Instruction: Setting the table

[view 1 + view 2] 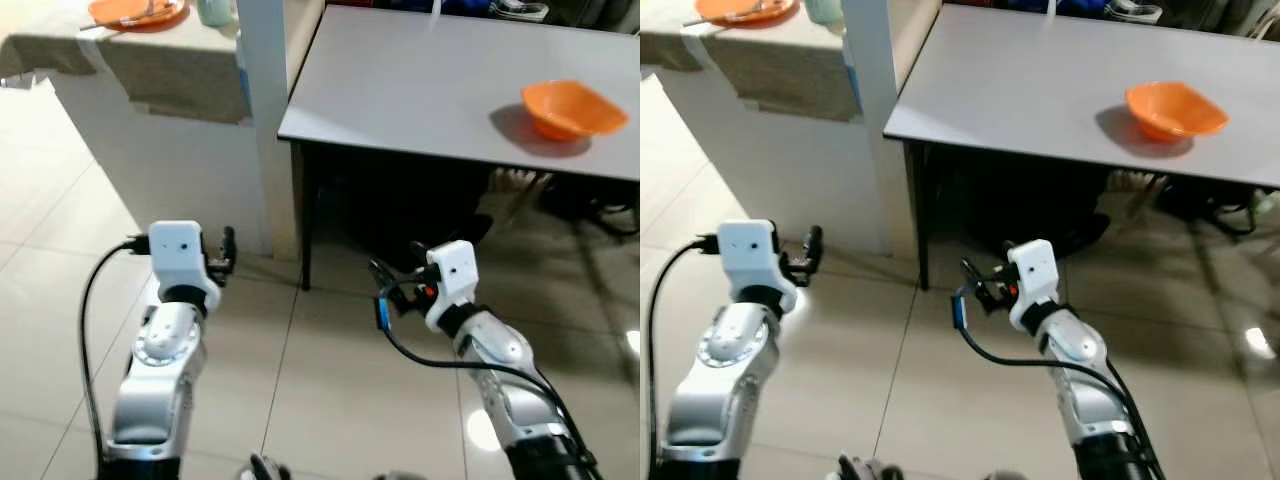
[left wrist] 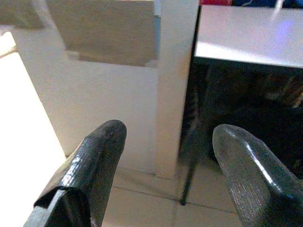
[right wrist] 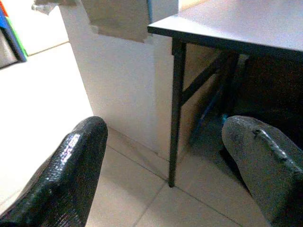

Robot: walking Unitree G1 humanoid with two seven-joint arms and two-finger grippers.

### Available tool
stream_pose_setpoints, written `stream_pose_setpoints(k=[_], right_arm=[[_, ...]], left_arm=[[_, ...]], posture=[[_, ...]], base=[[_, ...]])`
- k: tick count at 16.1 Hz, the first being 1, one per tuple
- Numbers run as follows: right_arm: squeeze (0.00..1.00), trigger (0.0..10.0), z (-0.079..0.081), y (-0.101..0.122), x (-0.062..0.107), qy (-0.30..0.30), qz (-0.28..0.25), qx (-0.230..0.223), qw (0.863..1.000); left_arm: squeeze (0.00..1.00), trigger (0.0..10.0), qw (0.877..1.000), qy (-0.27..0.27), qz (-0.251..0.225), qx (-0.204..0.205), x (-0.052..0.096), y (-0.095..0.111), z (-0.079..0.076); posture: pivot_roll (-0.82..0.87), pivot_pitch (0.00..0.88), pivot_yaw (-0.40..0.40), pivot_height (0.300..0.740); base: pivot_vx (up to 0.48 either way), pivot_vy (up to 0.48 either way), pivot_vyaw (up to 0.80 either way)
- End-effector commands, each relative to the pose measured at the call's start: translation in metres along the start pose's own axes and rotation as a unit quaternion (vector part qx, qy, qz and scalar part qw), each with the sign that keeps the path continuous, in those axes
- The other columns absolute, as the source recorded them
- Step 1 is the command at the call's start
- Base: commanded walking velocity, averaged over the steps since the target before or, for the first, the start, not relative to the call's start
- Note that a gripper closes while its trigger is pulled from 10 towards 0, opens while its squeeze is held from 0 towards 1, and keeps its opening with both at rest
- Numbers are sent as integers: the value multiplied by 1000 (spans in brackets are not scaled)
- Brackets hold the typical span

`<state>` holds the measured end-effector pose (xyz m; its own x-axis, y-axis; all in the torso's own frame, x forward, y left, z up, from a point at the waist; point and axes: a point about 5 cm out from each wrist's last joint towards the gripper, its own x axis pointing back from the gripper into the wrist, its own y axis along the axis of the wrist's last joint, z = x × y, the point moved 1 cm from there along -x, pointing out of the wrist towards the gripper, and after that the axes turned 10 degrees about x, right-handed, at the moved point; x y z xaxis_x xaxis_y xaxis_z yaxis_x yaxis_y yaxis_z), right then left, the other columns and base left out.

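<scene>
Orange bowl sits on the grey table, toward its right side, well ahead of and about level with both grippers. The left gripper and right gripper hang at about table-top height over the tiled floor before the table, fingers spread wide, holding nothing.

Matt grey table; glossy orange plastic-looking bowl; glossy floor tiles; textured black matt fingers.
</scene>
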<state>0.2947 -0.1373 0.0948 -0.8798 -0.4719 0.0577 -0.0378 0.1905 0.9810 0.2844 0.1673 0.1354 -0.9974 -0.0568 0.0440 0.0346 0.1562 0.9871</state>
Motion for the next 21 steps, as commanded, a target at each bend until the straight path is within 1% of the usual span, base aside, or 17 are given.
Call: stream_pose_setpoints(k=[1, 2, 3, 12, 14, 15, 19, 21], right_arm=[[0, 10000, -3, -1, 3, -4, 4, 3, 1000], [0, 10000, -3, -1, 3, -3, 4, 4, 1000], [0, 10000, -3, -1, 3, -2, 4, 4, 1000], [0, 10000, -1, -3, 2, 0, 6, 6, 1000], [0, 10000, -2, -3, 2, -1, 6, 6, 1000], [0, 10000, -2, -3, 1, -1, 5, 6, 1000], [0, 10000, -2, -2, 2, -2, 4, 5, 1000], [0, 10000, -2, -3, 2, -2, 5, 5, 1000]], left_arm=[[110, 10000, 1000, 1, 7, -7, 0, -3, -1], [71, 10000, 1000, 0, 7, -12, 0, -3, -1], [0, 10000, 1000, 0, 8, -13, 0, -4, -1], [0, 10000, 1000, 1, 11, -8, -1, -6, 2], [0, 10000, 1000, 2, 16, -5, -2, -7, 1], [0, 10000, 1000, 1, 16, -5, -2, -6, 1], [0, 10000, 1000, -2, 13, -10, -3, -5, 0], [0, 10000, 1000, -5, 14, -3, -3, -5, -1]], posture=[[-107, 108, 5, 740], [-106, 105, 4, 740], [-106, 104, 5, 740], [-104, 80, 1, 740], [-105, 81, 3, 740], [-105, 81, 3, 740], [-108, 85, 4, 740], [-108, 88, 3, 740]], base=[[450, 0, 0], [454, 0, 0], [458, 0, 0], [447, 0, 0], [0, 0, 0], [0, 334, 0], [0, 0, 0], [0, 480, 0]])
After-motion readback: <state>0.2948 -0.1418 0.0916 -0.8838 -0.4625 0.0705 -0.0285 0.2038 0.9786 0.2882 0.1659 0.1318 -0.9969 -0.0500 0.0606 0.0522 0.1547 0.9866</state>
